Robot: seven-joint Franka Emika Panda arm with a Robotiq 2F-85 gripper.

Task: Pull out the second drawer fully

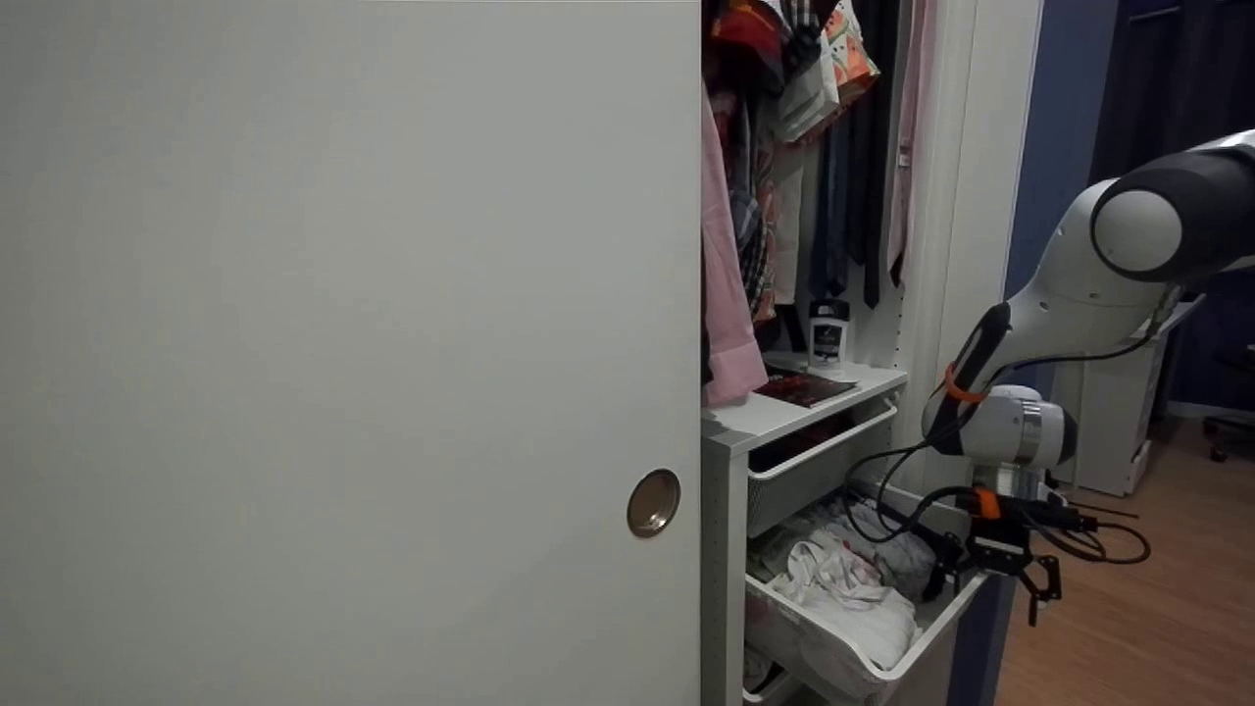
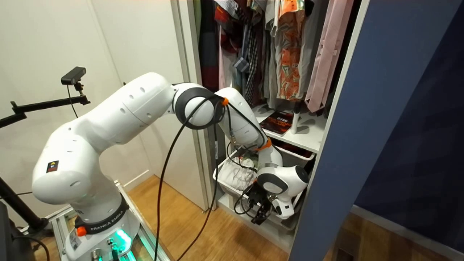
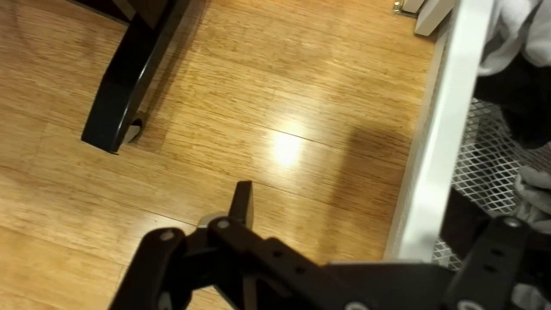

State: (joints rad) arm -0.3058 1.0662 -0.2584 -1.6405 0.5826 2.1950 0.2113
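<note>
The second drawer is a white mesh basket with a white rim, shown in both exterior views (image 1: 814, 632) (image 2: 225, 185). It sticks out of the closet, well past the drawer above it, and holds crumpled white and grey clothes (image 1: 848, 588). Its rim (image 3: 443, 142) runs down the right side of the wrist view. My gripper (image 1: 980, 600) is open at the front rim, pointing down. One finger is inside the drawer and the other is outside. In the wrist view the gripper (image 3: 353, 203) has the rim between its spread fingers, nearer the inner finger. In an exterior view the gripper (image 2: 259, 208) is partly hidden by the wrist.
A top drawer (image 1: 824, 456) sits pushed in above, under a white shelf (image 1: 760, 417). Another drawer (image 1: 770, 691) lies below. A sliding door (image 1: 392, 353) stands on one side, a closet side panel (image 2: 348, 127) on the other. A black stand leg (image 3: 125, 86) is on the floor.
</note>
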